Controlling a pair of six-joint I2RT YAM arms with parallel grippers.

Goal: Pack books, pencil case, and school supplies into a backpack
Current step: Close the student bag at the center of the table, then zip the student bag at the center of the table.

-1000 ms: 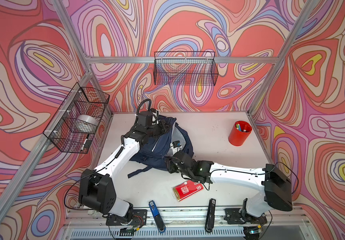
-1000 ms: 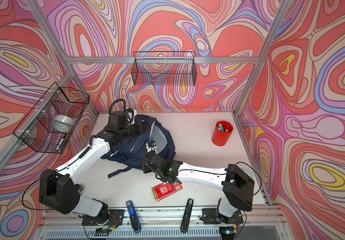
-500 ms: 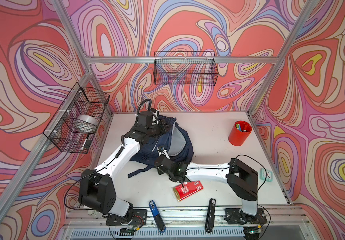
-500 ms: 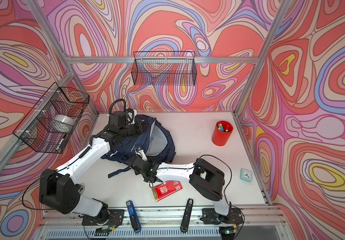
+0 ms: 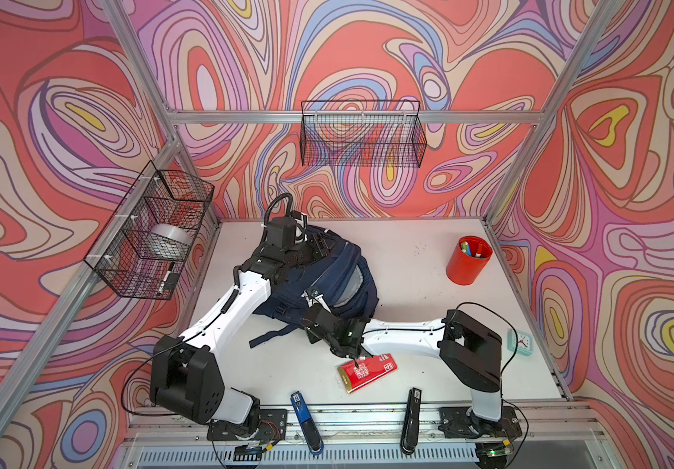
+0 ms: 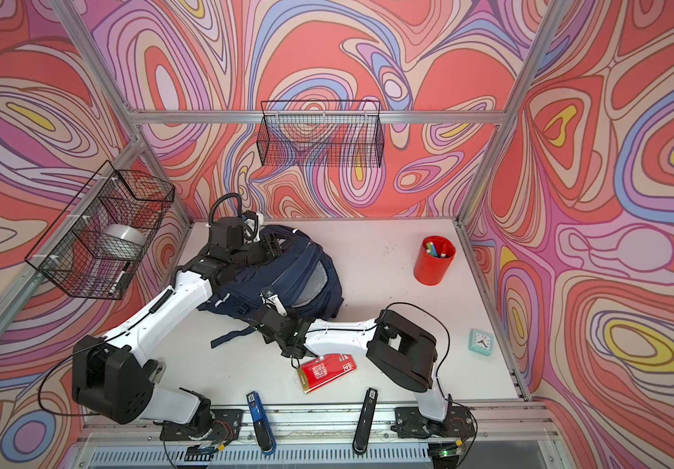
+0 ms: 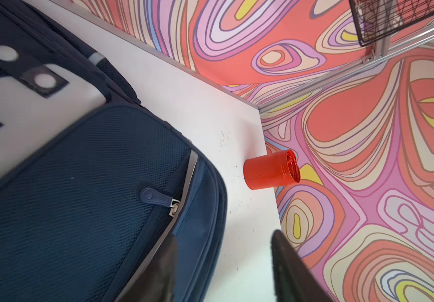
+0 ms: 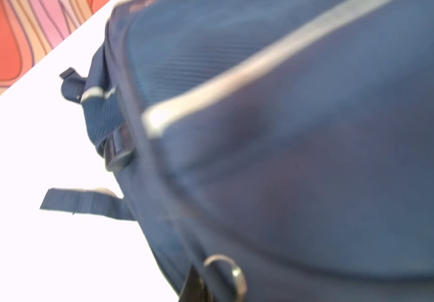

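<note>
We judge packing unfinished: the red packet (image 5: 368, 371) lies outside the backpack (image 5: 339, 280); left gripper (image 7: 223, 234) jaws wide, empty; right gripper (image 5: 314, 320) jaws closed.

Backpack (image 5: 341, 264) partly hidden, close view blurred
In both top views the left arm (image 5: 242, 300) covers part of it. In the right wrist view its fabric is smeared and cut off by the edges. The white print on the red packet (image 5: 368, 371) is too small to read.
</note>
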